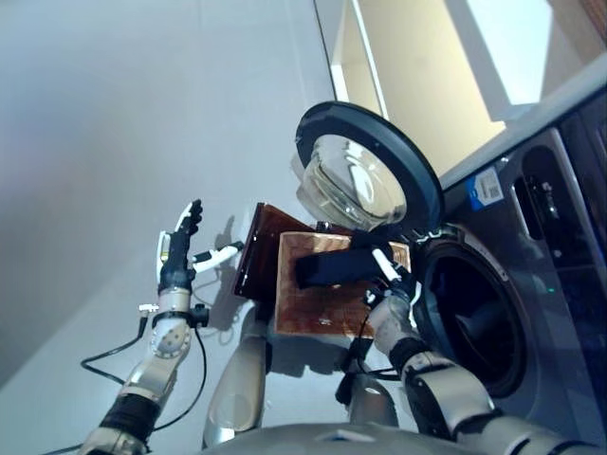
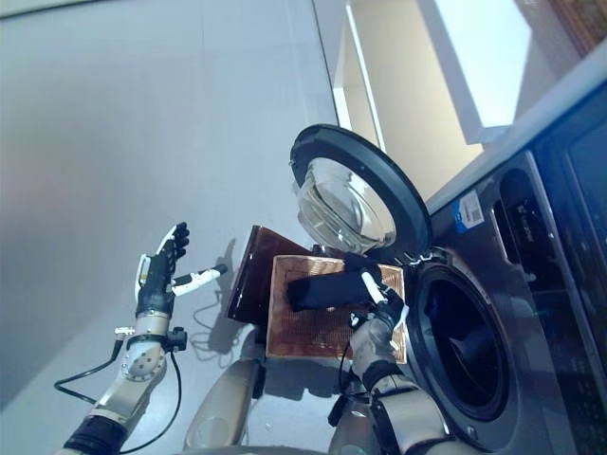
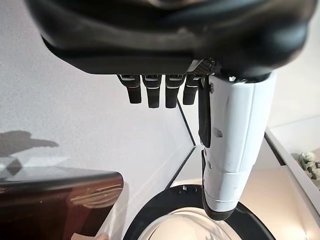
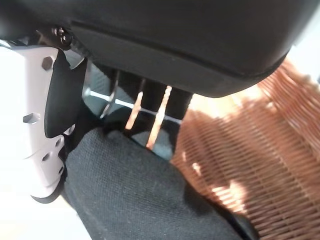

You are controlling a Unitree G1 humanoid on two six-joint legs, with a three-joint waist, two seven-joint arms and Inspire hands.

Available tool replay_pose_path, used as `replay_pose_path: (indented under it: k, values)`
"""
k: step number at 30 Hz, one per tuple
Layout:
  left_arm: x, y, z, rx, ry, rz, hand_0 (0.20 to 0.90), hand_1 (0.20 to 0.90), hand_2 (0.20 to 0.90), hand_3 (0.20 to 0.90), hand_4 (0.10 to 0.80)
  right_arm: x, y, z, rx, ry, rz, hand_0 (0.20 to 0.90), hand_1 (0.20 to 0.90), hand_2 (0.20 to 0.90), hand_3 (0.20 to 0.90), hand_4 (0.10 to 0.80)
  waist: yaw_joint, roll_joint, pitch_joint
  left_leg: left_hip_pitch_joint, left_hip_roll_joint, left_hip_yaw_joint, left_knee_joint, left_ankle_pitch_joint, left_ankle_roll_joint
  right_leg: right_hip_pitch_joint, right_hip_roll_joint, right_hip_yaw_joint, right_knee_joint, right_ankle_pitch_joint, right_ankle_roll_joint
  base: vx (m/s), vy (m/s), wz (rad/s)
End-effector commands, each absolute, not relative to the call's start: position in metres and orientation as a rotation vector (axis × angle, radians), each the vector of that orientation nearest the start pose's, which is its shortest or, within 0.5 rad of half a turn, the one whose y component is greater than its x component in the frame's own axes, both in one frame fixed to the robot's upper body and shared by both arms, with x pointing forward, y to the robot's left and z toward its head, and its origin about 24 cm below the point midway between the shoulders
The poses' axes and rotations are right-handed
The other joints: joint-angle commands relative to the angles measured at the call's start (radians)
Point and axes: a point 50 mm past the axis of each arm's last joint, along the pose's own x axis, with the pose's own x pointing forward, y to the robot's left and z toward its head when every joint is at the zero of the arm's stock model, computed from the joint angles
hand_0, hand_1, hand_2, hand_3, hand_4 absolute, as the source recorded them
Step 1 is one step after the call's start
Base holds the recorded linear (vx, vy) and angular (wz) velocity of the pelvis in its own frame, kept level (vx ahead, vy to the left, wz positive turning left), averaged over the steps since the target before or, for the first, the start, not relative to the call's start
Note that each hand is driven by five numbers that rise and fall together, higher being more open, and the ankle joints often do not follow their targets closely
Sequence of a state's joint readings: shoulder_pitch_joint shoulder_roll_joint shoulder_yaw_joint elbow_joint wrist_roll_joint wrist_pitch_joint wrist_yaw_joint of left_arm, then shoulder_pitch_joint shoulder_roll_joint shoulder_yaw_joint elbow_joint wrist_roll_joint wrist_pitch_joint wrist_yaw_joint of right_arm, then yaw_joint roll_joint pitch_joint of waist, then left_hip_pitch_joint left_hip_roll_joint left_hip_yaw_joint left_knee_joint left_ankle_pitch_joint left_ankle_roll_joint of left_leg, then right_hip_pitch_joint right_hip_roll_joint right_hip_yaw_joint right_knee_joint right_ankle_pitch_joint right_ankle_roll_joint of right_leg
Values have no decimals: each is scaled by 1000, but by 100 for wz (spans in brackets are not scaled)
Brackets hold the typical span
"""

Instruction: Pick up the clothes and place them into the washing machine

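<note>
The black garment (image 1: pixel 334 268), a dark cloth of coarse weave, lies in a folded strip over the woven wicker basket (image 1: pixel 318 305), just beside the washing machine (image 1: pixel 531 284) with its round door (image 1: pixel 365 171) swung open. The right hand (image 1: pixel 394 282) has its fingers and thumb curled around one end of the cloth. The left hand (image 1: pixel 180 248) is raised over the grey floor (image 1: pixel 114 142), fingers straight and spread, holding nothing.

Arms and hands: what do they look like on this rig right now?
Both arms are silver-grey with dark joint bands. The left hand and the right hand are dark, with black fingers and a white thumb cover each; the cover shows small screw holes in the wrist views.
</note>
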State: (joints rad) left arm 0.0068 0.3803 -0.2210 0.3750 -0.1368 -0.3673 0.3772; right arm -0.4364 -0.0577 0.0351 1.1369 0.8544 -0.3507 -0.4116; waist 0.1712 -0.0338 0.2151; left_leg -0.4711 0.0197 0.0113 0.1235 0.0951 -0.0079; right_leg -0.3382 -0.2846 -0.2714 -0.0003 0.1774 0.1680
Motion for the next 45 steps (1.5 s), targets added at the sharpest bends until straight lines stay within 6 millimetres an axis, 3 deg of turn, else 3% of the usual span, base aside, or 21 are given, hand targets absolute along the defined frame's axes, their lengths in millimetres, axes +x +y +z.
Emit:
replay_pose_path:
  k: [1, 13, 21, 22, 23, 24, 26, 30, 33, 36, 40, 45]
  values:
    - [240, 205, 18, 208, -132, 173, 900, 900, 900, 900, 800, 293, -205, -36, 596, 251, -738, 200, 200, 200, 200, 300, -10, 19, -20, -33, 18, 26, -19, -33, -53, 48, -38, 19, -5, -71, 18, 22, 46, -22]
    - [233, 201, 9, 162, -96, 163, 900, 900, 900, 900, 800, 288, -219, -39, 594, 251, -785, 200, 200, 200, 200, 300, -40, 69, -55, -11, 14, 47, -25, -42, -53, 44, -50, 56, -12, -69, 18, 24, 23, -11]
    - [229, 197, 2, 151, -62, 148, 900, 900, 900, 900, 800, 289, -213, -47, 439, 352, -750, 200, 200, 200, 200, 300, -38, 77, -50, -22, 16, 50, -25, -39, -51, 22, -46, 66, -5, -72, 13, -2, 1, -3]
    - [230, 197, 2, 153, -58, 147, 900, 900, 900, 900, 800, 288, -213, -49, 421, 366, -758, 409, 409, 409, 409, 449, -37, 75, -48, -28, 16, 49, -24, -39, -52, 21, -45, 64, -4, -74, 12, 0, 0, 0]
    - [229, 197, 1, 155, -54, 148, 900, 900, 900, 900, 800, 288, -213, -49, 407, 374, -763, 549, 549, 549, 549, 549, -36, 74, -46, -33, 16, 48, -21, -39, -53, 19, -45, 61, -2, -75, 12, -32, -12, 0]
    - [229, 197, 2, 155, -56, 146, 900, 900, 900, 900, 800, 288, -211, -50, 371, 388, -756, 900, 900, 900, 900, 800, -35, 71, -44, -39, 16, 44, -22, -33, -52, 15, -45, 60, -3, -71, 11, 0, 0, 0]
    - [230, 197, 2, 158, -60, 146, 900, 900, 900, 900, 800, 289, -209, -51, 333, 413, -743, 900, 900, 900, 900, 800, -31, 69, -32, -45, 17, 40, -16, -36, -55, 18, -42, 55, 0, -77, 9, -28, -15, 5]
    - [229, 202, 7, 193, -84, 157, 900, 900, 900, 900, 800, 301, -190, -41, -35, 384, -521, 900, 900, 900, 900, 800, -31, 49, -12, -59, 22, 35, -9, -27, -59, 13, -35, 53, 8, -79, 4, -33, -23, 4]
    - [229, 212, 12, 219, -108, 204, 900, 900, 900, 900, 800, 310, -172, -27, -178, 286, -371, 900, 900, 900, 900, 800, -39, 26, -4, -70, 28, 33, -3, -26, -60, 3, -30, 55, 12, -79, 3, -34, -25, 1]
    - [230, 220, 17, 242, -140, 248, 900, 900, 900, 900, 800, 316, -159, -9, -472, 127, -195, 900, 900, 900, 900, 800, -48, 4, 5, -83, 35, 33, 6, -26, -62, -9, -24, 59, 20, -82, 3, -38, -18, -4]
    - [237, 220, 24, 311, -203, 277, 900, 900, 900, 900, 800, 316, -169, 12, -999, -120, -53, 900, 900, 900, 900, 800, -60, -9, 30, -109, 45, 21, 28, -32, -66, -33, -16, 61, 42, -92, 2, -54, -23, -2]
    - [250, 207, 37, 351, -285, 257, 900, 900, 900, 900, 800, 324, -184, 16, -1474, -228, -7, 900, 900, 900, 900, 800, -58, -6, 59, -130, 53, 10, 35, -28, -75, -53, -9, 54, 60, -101, -2, -41, -29, 5]
